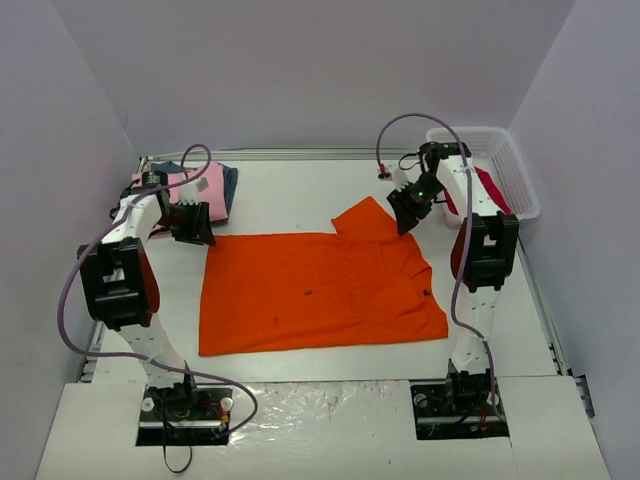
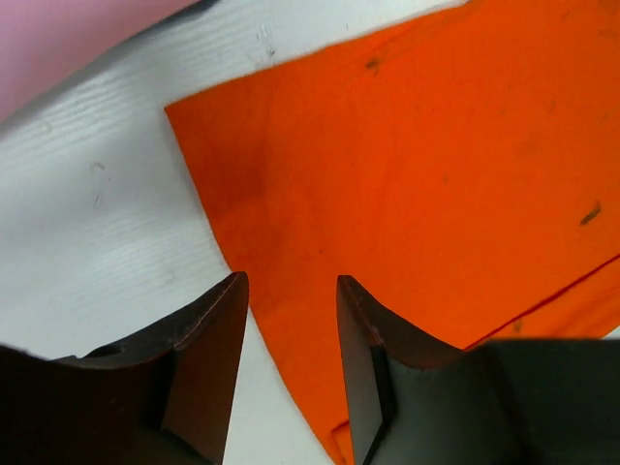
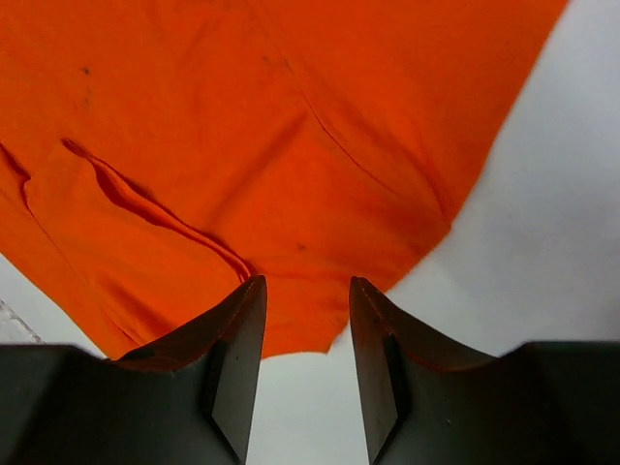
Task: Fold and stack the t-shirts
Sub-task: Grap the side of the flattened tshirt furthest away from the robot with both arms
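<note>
- The orange t-shirt (image 1: 320, 290) is lying spread flat in the middle of the table (image 1: 300, 195). One sleeve is sticking out at its far right corner. It seems to be laid out this way so that it can be folded.
- The left gripper (image 1: 195, 228) is hovering over the far left corner of this shirt. Its jaws are standing apart with nothing between them. In the left wrist view the shirt's edge is running under the gap, probably so that this corner can be taken.
- The right gripper (image 1: 407, 212) is hanging above the sleeve. Its jaws are also parted and holding nothing.
- A pink t-shirt (image 1: 205, 190) and a dark blue-grey t-shirt (image 1: 230, 185) are lying together at the far left, apparently as the stack.
- A crimson t-shirt (image 1: 490, 188) seems to be waiting in the white basket (image 1: 520, 180).
</note>
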### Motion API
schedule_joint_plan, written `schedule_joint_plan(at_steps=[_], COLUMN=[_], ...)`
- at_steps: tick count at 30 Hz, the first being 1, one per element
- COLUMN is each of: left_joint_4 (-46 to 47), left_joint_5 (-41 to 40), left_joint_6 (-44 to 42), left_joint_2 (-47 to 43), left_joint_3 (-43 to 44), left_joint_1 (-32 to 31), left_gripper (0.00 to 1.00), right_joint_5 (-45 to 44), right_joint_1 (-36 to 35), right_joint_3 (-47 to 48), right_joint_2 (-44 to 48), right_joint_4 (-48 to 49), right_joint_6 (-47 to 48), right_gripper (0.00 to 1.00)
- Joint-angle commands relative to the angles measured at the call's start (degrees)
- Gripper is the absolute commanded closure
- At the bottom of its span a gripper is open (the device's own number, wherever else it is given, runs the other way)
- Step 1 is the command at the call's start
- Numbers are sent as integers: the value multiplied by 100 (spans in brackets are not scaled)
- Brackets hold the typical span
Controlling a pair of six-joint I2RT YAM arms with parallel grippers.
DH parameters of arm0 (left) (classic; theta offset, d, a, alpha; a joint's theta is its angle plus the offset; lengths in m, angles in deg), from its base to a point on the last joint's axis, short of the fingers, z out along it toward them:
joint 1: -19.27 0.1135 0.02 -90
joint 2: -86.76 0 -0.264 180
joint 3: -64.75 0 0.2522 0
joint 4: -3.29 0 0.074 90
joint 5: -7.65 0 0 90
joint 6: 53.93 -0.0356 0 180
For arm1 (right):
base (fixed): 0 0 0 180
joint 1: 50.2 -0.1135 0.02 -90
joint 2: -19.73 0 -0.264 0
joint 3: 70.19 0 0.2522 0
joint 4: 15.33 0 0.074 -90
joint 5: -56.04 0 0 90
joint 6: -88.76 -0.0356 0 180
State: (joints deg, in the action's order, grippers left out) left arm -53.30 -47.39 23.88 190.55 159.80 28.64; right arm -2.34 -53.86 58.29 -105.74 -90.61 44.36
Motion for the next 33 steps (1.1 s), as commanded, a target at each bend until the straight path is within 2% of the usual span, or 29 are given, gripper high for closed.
schedule_joint_plan(at_steps=[1,10,23,27,29,33], left_joint_4=[152,432,899,908,934,890], left_joint_5=[371,301,-51,-217,-322,-655], left_joint_6=[453,805,946,876,893,972], left_joint_2=[394,1529,1847,1856,1856,1917], left_joint_3=[316,861,888,870,862,967], left_joint_1=[74,171,127,-13,-75,-119], left_gripper=[60,59,58,55,56,66], right_joint_5=[134,81,38,20,-6,-24], right_joint_1=[-135,-170,-214,-214,-214,-214], right_joint_3=[349,350,77,68,77,51], right_joint_2=[-144,-408,-469,-505,-540,-522], right_joint_4=[-326,-335,-326,-326,-326,-317], right_joint_6=[-139,-96,63,71,63,63], right_gripper=[64,64,64,65,65,65])
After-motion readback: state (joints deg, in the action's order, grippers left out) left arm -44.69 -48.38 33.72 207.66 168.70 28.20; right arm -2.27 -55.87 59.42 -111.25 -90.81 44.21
